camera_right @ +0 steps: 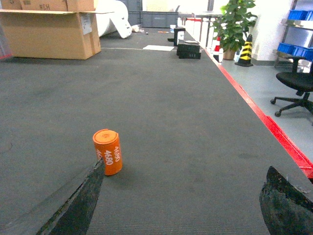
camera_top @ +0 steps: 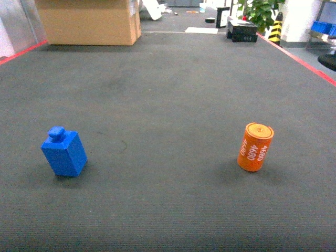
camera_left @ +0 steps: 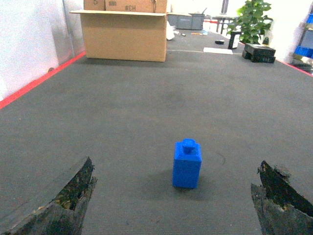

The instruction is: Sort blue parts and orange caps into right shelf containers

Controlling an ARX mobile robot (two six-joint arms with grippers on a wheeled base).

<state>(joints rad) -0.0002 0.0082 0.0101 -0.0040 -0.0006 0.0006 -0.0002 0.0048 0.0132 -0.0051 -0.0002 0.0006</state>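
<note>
Grey ribbed carpet covers the surface, edged by red tape, with a cardboard box at its far end and a potted plant to the right of the box. Nearer than the box, the blue part stands left and the orange cap right, well apart. Both the left end effector and the right end effector are spread wide, each low behind its piece and touching nothing.

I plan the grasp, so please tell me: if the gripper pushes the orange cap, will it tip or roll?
The orange cap stands on end, taller than wide, so a high push probably tips it. Once on its round side it would likely roll on the flat gray floor. It looks rigid.
</note>
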